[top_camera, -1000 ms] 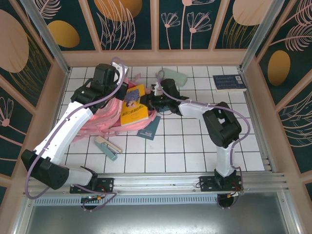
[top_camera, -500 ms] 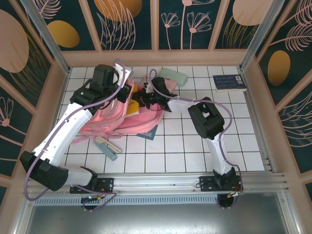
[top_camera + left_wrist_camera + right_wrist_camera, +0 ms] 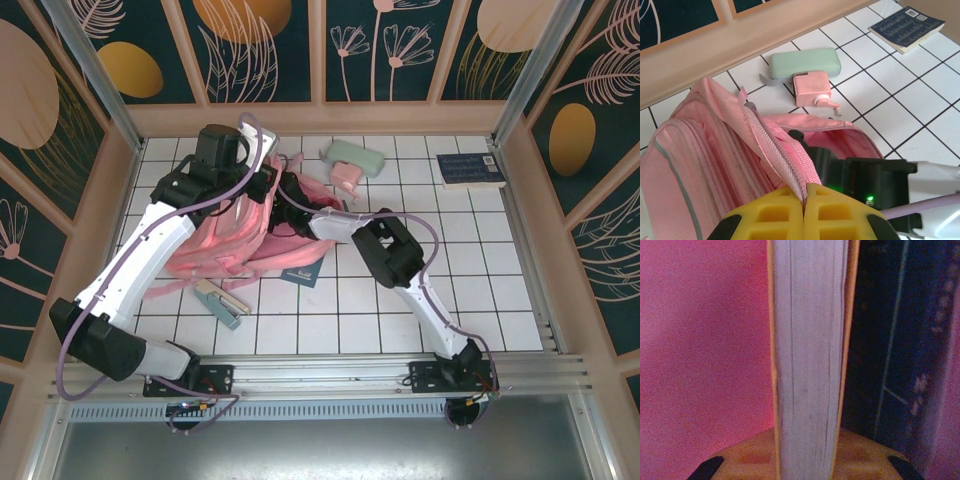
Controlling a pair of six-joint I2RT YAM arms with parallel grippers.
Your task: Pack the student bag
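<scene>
From the top external camera we look steeply down from above and behind the arm bases, far enough off to take in the whole tiled table. Our left wrist camera rides just behind the left gripper. It looks forward over the yellow fingers, which are pinched together on a fold of the student bag. Beyond the gripper it sees the mint pencil case and the dark book, ground it shares with the overhead view. Our right wrist camera sits very near, behind the right gripper. An orange-covered book is clamped edge-on between the fingers, with pink fabric to the gripper's left.
</scene>
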